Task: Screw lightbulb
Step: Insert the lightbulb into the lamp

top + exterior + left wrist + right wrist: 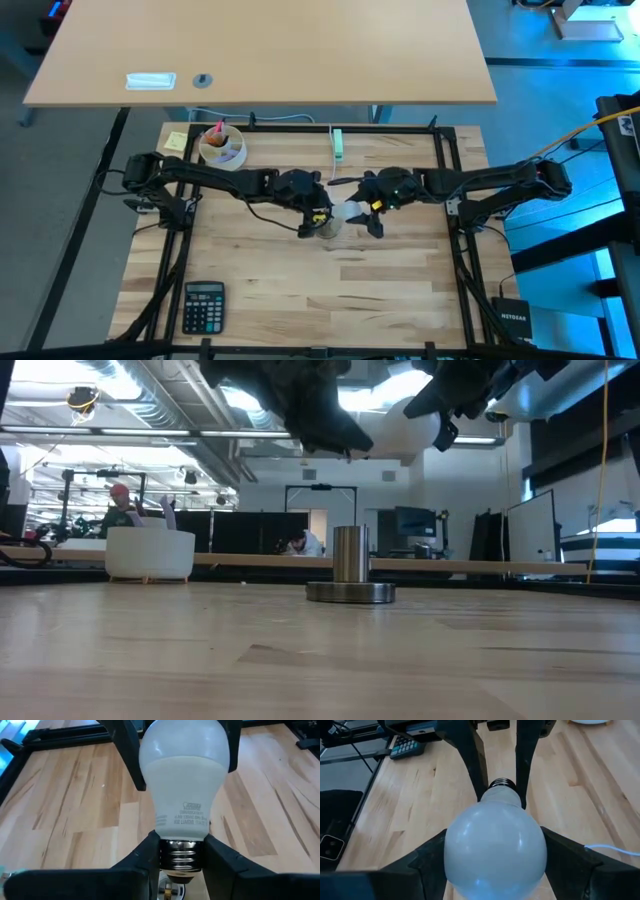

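White frosted lightbulb (350, 211), frame centre, was held level above the table (300, 300): right gripper (368, 208) clasped round its head, left gripper (322, 213) clamped on its screw base, apparently a handover. Metal socket (350, 575) stood below; calculator (203, 305) lower left; white cup (222, 146) upper left.

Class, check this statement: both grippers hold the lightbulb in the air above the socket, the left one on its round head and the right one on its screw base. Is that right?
Not quite: the sides are swapped. The left wrist view shows the left gripper shut on the lightbulb's screw base; the right gripper holds the round head, above the socket.
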Controlling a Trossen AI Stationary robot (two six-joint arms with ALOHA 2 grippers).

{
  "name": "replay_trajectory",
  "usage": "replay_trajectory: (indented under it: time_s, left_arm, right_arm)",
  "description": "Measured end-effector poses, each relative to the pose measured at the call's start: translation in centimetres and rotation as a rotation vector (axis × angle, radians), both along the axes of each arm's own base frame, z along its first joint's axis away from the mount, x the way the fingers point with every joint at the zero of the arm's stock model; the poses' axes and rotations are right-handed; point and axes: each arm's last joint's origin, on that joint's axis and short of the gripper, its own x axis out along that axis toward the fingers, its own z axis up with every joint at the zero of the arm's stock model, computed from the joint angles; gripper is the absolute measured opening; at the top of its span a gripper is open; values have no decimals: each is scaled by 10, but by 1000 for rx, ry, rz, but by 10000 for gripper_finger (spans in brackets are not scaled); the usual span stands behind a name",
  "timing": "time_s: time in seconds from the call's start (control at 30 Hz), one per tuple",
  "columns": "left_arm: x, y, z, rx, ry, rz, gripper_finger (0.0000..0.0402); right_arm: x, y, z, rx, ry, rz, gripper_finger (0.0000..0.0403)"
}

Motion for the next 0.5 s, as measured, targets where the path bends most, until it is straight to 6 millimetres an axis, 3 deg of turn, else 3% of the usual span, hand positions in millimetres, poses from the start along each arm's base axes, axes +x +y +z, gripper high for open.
replay_trajectory:
  time_s: [0.27, 0.5]
  left_arm:
    - [1, 1, 2, -2, -13, 18, 96]
    - [0, 1, 4, -2, -18, 17, 96]
  right_arm:
    - [2, -1, 24, -19, -12, -24, 343]
    - [-16, -3, 75, -94, 43, -35, 358]
